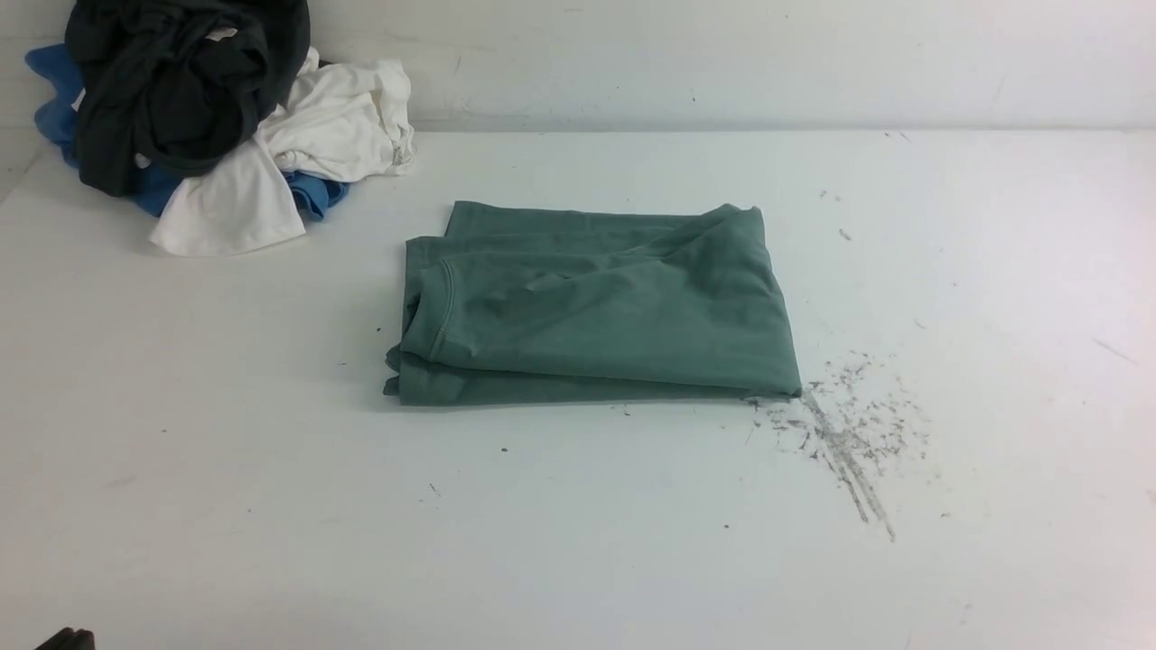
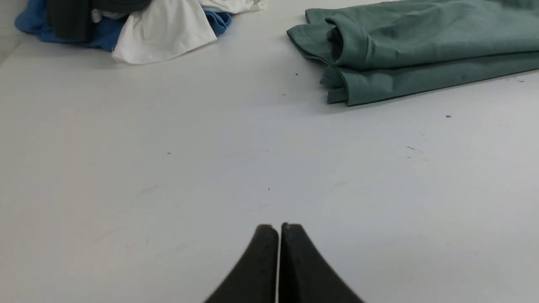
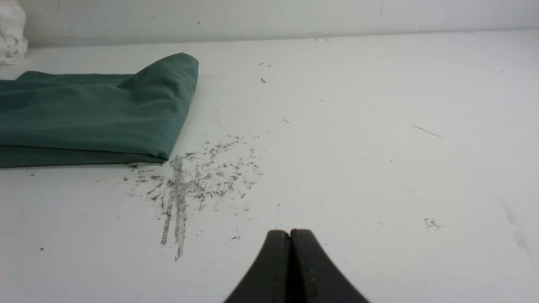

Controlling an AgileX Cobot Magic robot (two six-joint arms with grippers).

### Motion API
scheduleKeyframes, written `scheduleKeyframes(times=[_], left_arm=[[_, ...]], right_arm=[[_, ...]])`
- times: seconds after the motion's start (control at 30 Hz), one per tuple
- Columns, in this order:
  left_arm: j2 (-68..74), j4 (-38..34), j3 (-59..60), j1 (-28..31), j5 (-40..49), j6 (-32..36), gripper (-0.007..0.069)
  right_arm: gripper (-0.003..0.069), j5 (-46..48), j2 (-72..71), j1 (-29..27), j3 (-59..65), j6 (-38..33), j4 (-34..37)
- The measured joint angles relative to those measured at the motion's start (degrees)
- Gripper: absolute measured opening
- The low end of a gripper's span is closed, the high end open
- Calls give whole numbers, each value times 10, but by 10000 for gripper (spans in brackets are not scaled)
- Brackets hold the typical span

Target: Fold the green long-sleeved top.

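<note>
Folded into a rough rectangle near centre of the white surface [image 1: 181, 451]: green long-sleeved top [image 1: 605, 307], hemmed edges stacked at its 9 o'clock side, rounded fold at 3 o'clock. Scuff marks [image 1: 844, 442] just off its 4 o'clock corner. Pile of black, white and blue garments [image 1: 208, 117] well apart at 10 o'clock. Bare room all around. Left gripper [image 2: 279, 229] and right gripper [image 3: 290, 233] both pressed together, holding nothing, well short of the top.

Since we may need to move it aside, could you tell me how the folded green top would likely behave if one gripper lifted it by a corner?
The green top looks soft and creased, so it would probably sag. Its stacked layers lie loose, so the fold would likely open.
</note>
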Motion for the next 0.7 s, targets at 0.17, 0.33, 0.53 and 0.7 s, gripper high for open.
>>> scheduleKeyframes(times=[0.17, 0.33, 0.53, 0.7], left_arm=[[0, 1, 0, 1, 0, -18, -7], [0, 1, 0, 1, 0, -19, -7], [0, 1, 0, 1, 0, -19, -7], [0, 1, 0, 1, 0, -19, -7]], right_arm=[[-13, 0, 0, 0, 0, 0, 0], [-13, 0, 0, 0, 0, 0, 0], [-13, 0, 0, 0, 0, 0, 0], [-13, 0, 0, 0, 0, 0, 0]])
